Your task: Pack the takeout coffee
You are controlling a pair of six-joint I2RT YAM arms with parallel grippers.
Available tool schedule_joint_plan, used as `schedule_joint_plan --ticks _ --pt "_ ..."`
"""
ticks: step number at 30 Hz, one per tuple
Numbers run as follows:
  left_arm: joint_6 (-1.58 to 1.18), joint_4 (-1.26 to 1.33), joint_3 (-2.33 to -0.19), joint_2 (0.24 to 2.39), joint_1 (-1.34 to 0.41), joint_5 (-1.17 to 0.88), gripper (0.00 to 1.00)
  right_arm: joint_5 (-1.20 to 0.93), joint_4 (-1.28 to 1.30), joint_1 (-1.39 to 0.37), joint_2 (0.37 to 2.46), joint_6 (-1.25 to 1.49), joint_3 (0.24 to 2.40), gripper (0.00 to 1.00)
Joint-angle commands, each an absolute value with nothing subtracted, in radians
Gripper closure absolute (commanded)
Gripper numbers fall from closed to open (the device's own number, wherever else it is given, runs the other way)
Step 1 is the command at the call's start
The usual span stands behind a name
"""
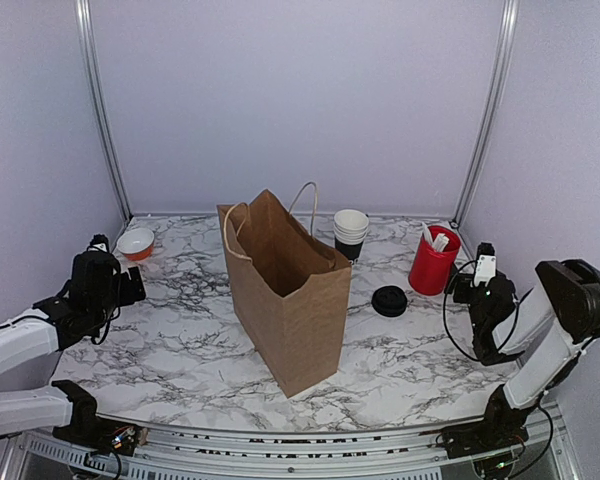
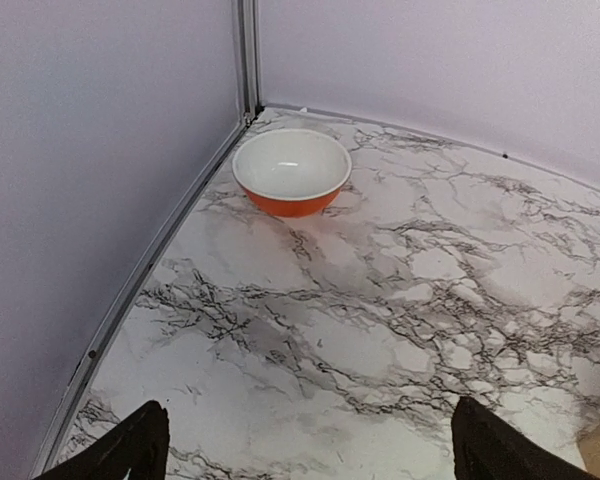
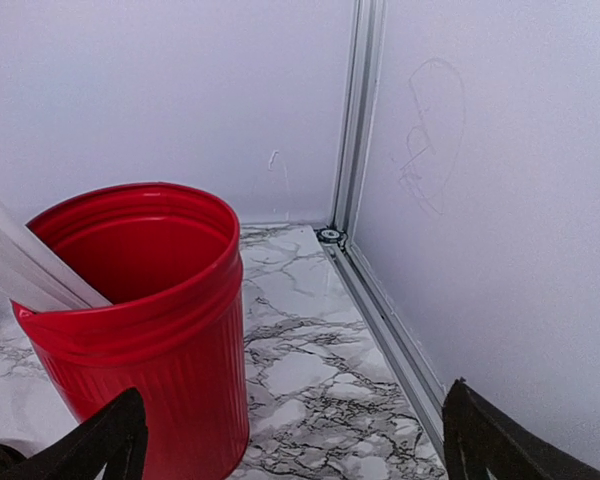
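My left tool is open facing the orange bowl; my right tool is open beside the red holder.

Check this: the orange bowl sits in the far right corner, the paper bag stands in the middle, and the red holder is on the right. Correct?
No: the orange bowl sits in the far left corner, as the top external view shows. The paper bag does stand in the middle and the red holder on the right.
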State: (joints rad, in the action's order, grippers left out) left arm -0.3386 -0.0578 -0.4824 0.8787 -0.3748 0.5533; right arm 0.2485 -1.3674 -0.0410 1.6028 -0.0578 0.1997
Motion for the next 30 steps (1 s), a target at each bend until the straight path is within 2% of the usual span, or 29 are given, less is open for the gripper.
schedule_joint_plan --ticks 1,6,11,16,19,26,30 --pt "-0.234 0.306 -0.393 0.956 -0.345 0.671 0.01 0.273 -1.387 -0.046 1.603 -0.069 0.216 0.0" --pt "-0.206 0.521 -0.391 1.168 -0.225 0.763 0.01 0.27 -1.394 -0.046 1.606 -0.069 0.218 0.0" --pt "-0.144 0.944 -0.289 1.339 -0.167 0.759 0.01 0.27 -1.394 -0.046 1.607 -0.069 0.217 0.0" --pt "-0.014 1.153 -0.224 1.38 -0.155 0.577 0.01 0.27 -1.394 -0.046 1.606 -0.069 0.217 0.0" --pt "-0.009 1.343 -0.175 1.466 -0.132 0.543 0.01 0.269 -1.394 -0.046 1.606 -0.068 0.218 0.0" --pt "-0.053 1.164 -0.278 1.498 -0.066 0.421 0.01 0.27 -1.394 -0.046 1.606 -0.068 0.217 0.0" --pt "-0.057 1.159 -0.28 1.495 -0.058 0.399 0.01 0.27 -1.394 -0.046 1.606 -0.069 0.218 0.0"
